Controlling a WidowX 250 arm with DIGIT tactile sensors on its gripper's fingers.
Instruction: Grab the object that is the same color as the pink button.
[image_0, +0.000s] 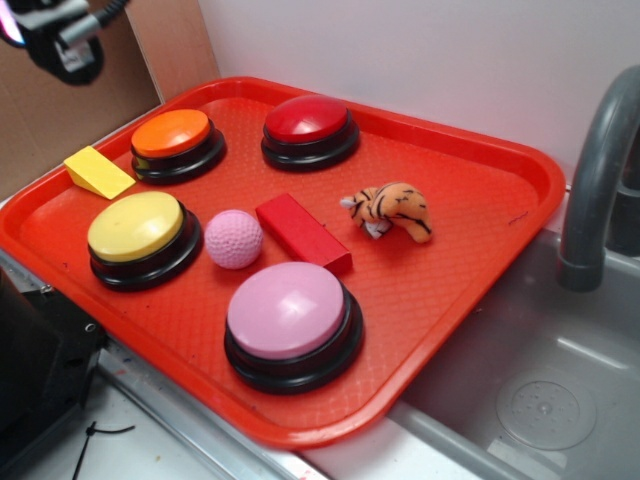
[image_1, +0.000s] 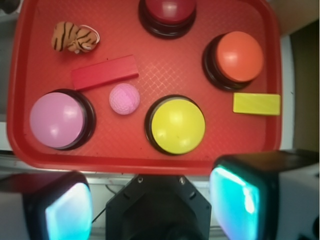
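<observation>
Centrally, round pink ball with no long axis, beside pink button, jaws apart, empty.

The tray is bright red with a fine diamond texture. On it: a dimpled pink ball, a pale pink button on a black base, red, orange and yellow buttons, a red block, a yellow wedge, and an orange, black-striped toy tiger.

Kitchen (sink, faucet)
</observation>
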